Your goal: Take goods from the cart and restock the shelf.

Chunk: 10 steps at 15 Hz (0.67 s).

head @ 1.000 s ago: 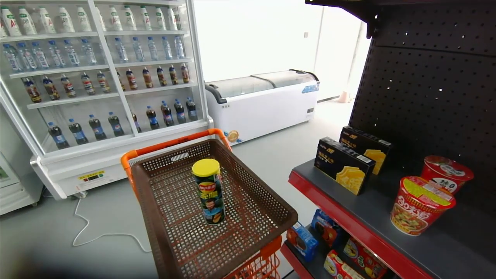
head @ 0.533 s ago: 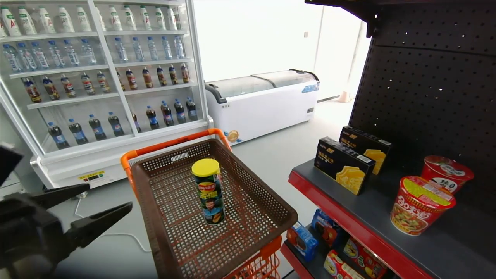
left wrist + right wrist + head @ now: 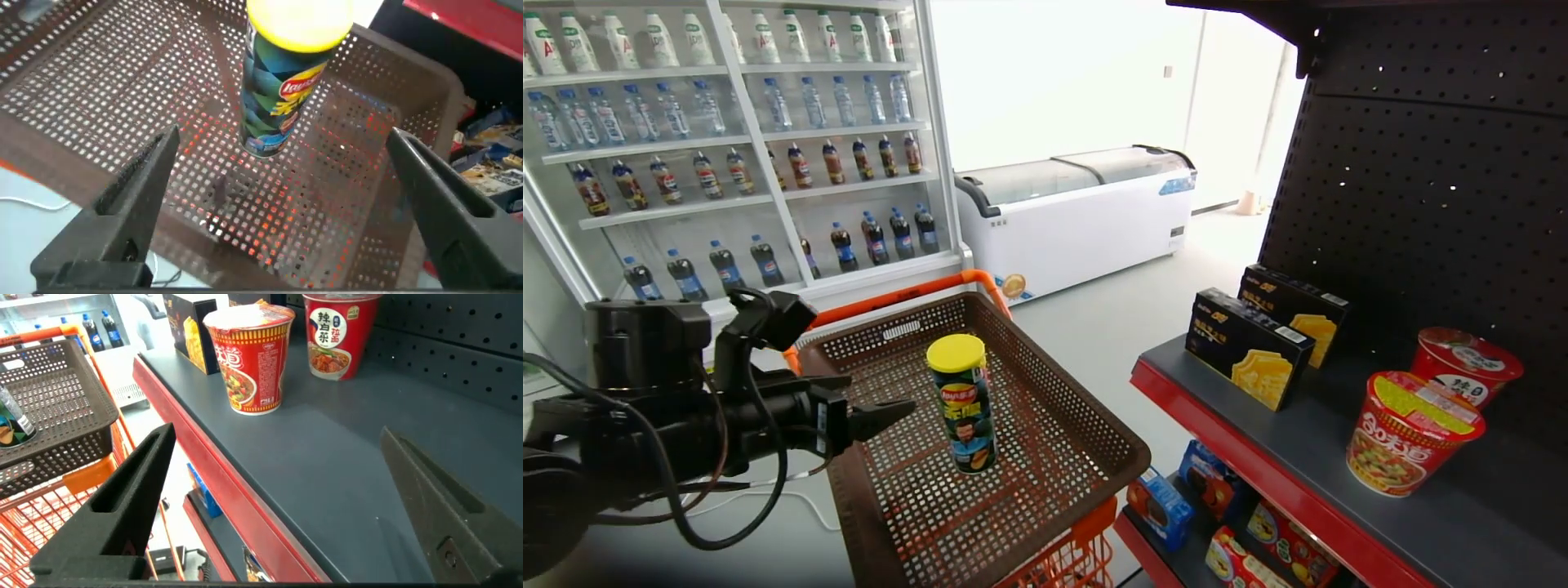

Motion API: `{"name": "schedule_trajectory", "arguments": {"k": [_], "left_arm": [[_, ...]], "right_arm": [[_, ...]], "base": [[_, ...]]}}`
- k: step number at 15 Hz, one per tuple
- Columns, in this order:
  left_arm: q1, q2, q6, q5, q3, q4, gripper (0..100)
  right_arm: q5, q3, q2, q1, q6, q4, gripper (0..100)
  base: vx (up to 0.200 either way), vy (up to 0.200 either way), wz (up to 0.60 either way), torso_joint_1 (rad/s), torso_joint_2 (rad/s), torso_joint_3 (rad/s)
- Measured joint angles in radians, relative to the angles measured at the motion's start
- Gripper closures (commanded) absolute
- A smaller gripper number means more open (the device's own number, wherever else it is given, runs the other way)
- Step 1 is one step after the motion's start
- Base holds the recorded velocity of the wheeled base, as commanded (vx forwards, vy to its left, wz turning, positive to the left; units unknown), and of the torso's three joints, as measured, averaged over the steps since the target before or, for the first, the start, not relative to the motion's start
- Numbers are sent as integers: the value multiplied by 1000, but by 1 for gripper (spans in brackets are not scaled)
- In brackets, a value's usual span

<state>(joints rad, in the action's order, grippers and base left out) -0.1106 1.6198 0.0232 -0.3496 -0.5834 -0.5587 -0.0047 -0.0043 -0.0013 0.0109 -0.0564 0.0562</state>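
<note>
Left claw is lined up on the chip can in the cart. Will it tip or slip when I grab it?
Likely tippy: the can stands tall and narrow on the perforated floor of the cart, so a one-sided nudge could topple it. Probably rigid and light; its smooth round wall may slip, and would roll if it fell.

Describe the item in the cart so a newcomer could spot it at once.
Find the brown mesh basket with the orange handle, left of the red-edged shelf. A tall can stands upright in it. It is the basket's only item, dark with a yellow cap; shelf goods are boxes and cups.
</note>
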Motion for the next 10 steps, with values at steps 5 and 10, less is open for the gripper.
{"name": "schedule_trajectory", "arguments": {"k": [5, 10], "left_arm": [[-57, 214, -28, 43, 26, -289, 0], [-127, 382, -81, 110, 21, -484, 0]], "right_arm": [[0, 0, 0, 0, 0, 0, 0], [0, 0, 0, 0, 0, 0, 0]], "base": [[0, 0, 0, 0, 0, 0], [0, 0, 0, 0, 0, 0]]}}
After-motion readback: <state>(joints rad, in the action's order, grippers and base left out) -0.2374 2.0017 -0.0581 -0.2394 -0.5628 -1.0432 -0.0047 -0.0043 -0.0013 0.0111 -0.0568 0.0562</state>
